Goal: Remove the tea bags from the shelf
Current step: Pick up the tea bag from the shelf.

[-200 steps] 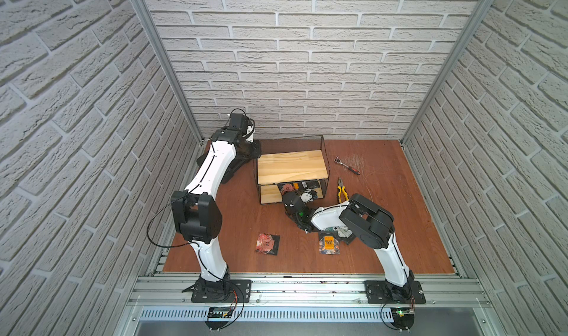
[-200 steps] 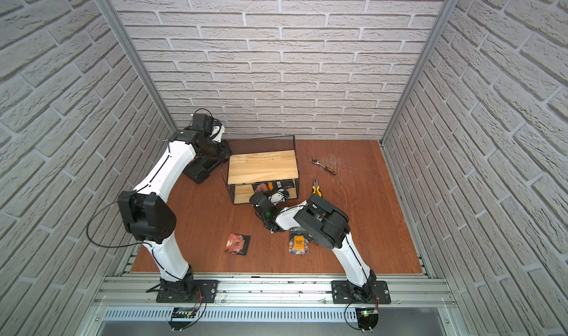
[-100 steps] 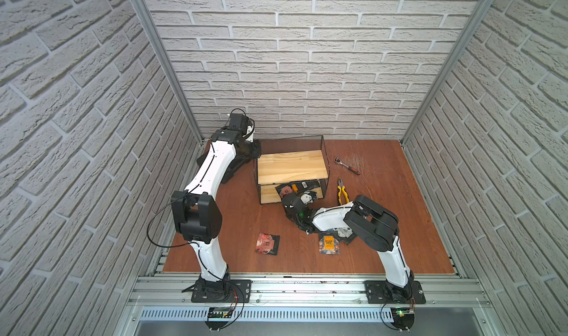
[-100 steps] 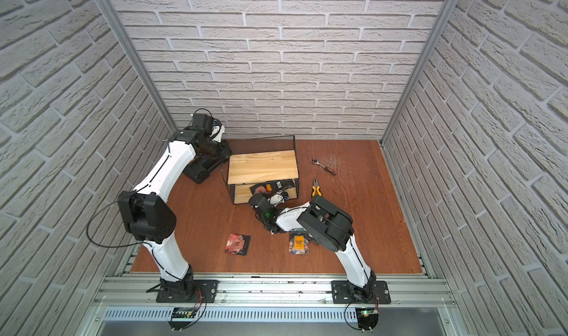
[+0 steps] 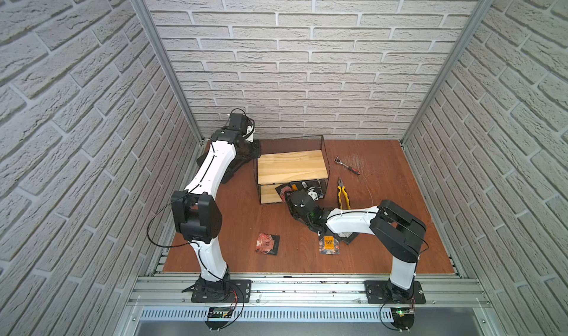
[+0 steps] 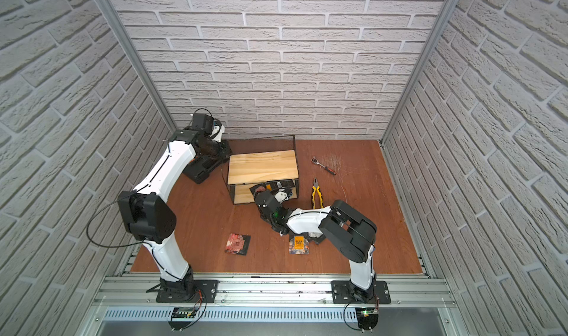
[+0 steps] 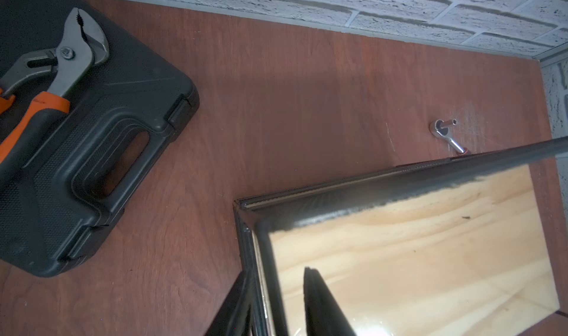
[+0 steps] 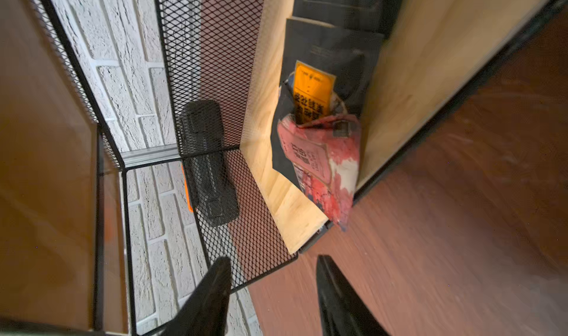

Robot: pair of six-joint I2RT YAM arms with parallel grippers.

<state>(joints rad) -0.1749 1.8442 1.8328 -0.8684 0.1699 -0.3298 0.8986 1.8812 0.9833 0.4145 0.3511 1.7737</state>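
my right claw [image 8: 273, 263]: opened since a second ago, now wide and empty, at the shelf's [image 5: 291, 166] lower tier. my left claw [image 7: 276, 273]: narrow, at the shelf's side mesh. tea bags [image 8: 318, 153]: stacked on the lower tier. red sachet [image 5: 267, 243] and orange-labelled sachet [image 5: 329, 244]: on the surface [image 5: 246, 214].

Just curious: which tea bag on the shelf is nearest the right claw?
The red tea bag, overhanging the lower board's edge; the black ones lie deeper.

White brick walls [image 5: 307, 73], reddish, seemingly wooden floor [image 5: 307, 263]
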